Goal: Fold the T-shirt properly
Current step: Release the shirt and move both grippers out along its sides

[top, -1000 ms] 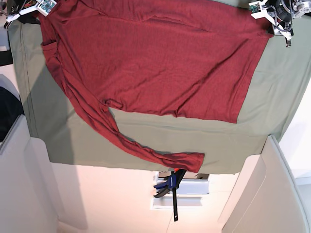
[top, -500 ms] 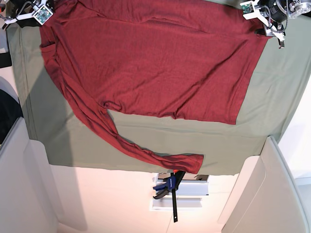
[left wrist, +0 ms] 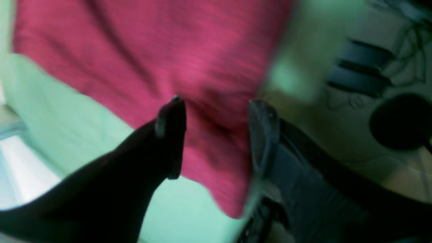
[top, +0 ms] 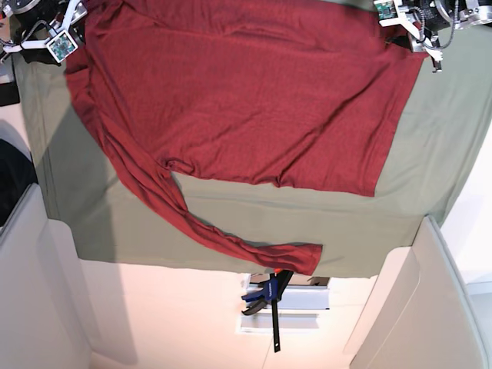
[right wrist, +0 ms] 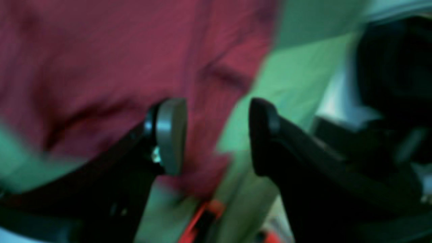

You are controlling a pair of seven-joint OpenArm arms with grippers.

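Observation:
The dark red T-shirt point(top: 246, 100) lies spread on a sage-green cloth point(top: 430, 138), with one sleeve point(top: 231, 242) trailing toward the lower middle. At the base view's top right, my left gripper point(top: 421, 42) hovers over a shirt corner. In the left wrist view it point(left wrist: 217, 111) is open, and the blurred red fabric point(left wrist: 168, 50) shows between its fingers. My right gripper point(top: 55, 44) is at the top left, beside the shirt's edge. In the right wrist view it point(right wrist: 216, 135) is open, straddling the border of shirt point(right wrist: 84, 50) and cloth point(right wrist: 297, 67).
A blue and black clamp point(top: 269, 296) hangs at the cloth's lower edge in the base view. White panels point(top: 430, 307) flank the table at the lower left and right. A dark object point(top: 11, 173) sits at the left edge.
The right gripper has slid down and left, off the shirt's edge, and opened a little. The left gripper has shifted left along the top. The shirt's upper left edge has drawn slightly inward.

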